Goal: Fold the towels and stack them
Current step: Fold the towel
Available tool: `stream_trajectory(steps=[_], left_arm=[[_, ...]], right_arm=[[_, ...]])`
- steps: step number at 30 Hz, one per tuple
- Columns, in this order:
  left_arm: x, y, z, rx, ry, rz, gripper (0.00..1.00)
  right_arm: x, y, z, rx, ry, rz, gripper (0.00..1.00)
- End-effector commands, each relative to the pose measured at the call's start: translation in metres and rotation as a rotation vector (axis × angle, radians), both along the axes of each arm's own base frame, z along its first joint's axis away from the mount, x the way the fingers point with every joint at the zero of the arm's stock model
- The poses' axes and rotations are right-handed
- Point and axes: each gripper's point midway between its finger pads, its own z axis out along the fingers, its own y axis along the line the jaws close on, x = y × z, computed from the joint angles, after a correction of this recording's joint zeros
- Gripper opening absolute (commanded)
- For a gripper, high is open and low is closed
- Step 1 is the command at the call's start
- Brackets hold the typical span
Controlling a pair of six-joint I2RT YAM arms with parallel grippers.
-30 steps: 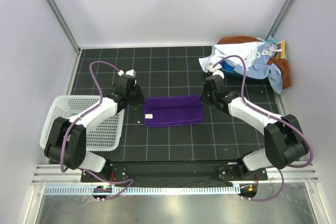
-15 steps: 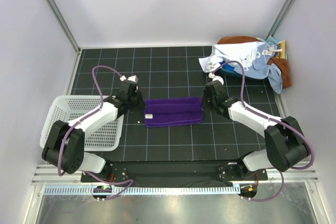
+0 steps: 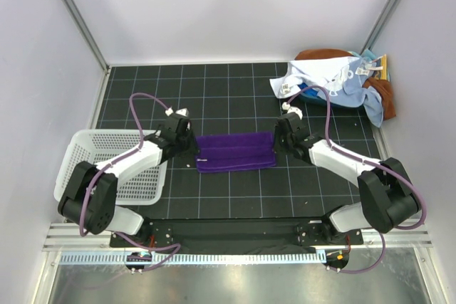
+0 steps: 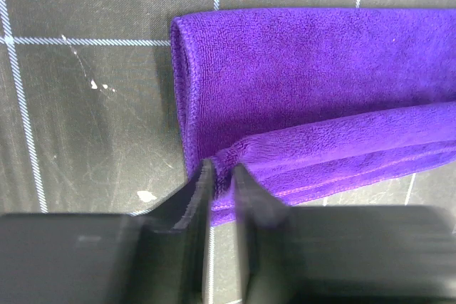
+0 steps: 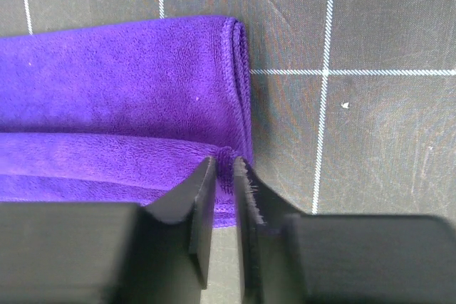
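Since a second ago the dark purple terry towel has gained a lengthwise ridge. One long flap is now laid over the rest, so it reads as a slimmer band on the black gridded mat, midway between the two arms. Both arms have come down and moved toward the front at its short ends. The left gripper sits at the flap's left corner and the right gripper at its right corner. Each pair of jaws stands only a narrow slit apart with the cloth's hem right at the tips. Whether either is pinching the hem or has just let it go, I cannot tell. I judge this fold to be laid and the release under way, which leaves the purple piece close to finished. The heap of unfolded light blue and rust-brown towels in the far right corner is untouched, and the white slotted plastic basket sits at the left.
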Motion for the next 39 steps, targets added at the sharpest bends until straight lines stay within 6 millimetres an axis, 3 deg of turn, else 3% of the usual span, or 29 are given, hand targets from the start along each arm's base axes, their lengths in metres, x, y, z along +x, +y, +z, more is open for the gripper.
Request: stream_trajectory(steps=[1, 2, 5, 12, 16, 21, 25, 31, 35, 39], left_arm=[[0.000, 0.000, 0.003, 0.000, -0.005, 0.010, 0.25], [0.000, -0.001, 0.005, -0.002, -0.008, 0.009, 0.27], [-0.006, -0.005, 0.015, -0.024, -0.006, -0.015, 0.33], [0.005, -0.009, 0.058, -0.045, -0.081, -0.014, 0.35], [0.015, -0.019, 0.066, -0.042, -0.079, -0.029, 0.35], [0.020, -0.031, 0.048, 0.008, -0.042, -0.037, 0.33], [0.006, -0.035, 0.028, 0.027, 0.009, -0.036, 0.32], [-0.010, -0.015, -0.004, 0.108, 0.092, 0.051, 0.29], [-0.010, -0.016, -0.008, 0.106, 0.105, 0.049, 0.32], [-0.005, -0.016, 0.002, 0.110, 0.080, 0.056, 0.39]], right_arm=[[0.002, 0.003, 0.009, 0.011, -0.032, -0.001, 0.25], [0.000, 0.003, 0.011, 0.006, -0.030, 0.006, 0.34], [0.000, 0.001, 0.018, -0.006, -0.027, 0.007, 0.41], [0.006, 0.003, 0.048, -0.010, -0.083, -0.013, 0.41], [0.012, 0.010, 0.051, -0.036, -0.084, -0.016, 0.41], [0.012, 0.017, 0.041, -0.044, -0.065, -0.010, 0.40], [-0.003, 0.016, 0.023, -0.054, -0.027, -0.004, 0.38], [-0.021, 0.015, -0.007, -0.036, 0.031, 0.003, 0.37], [-0.027, 0.013, -0.026, -0.054, 0.073, 0.001, 0.32], [-0.029, 0.010, -0.031, -0.067, 0.086, -0.003, 0.31]])
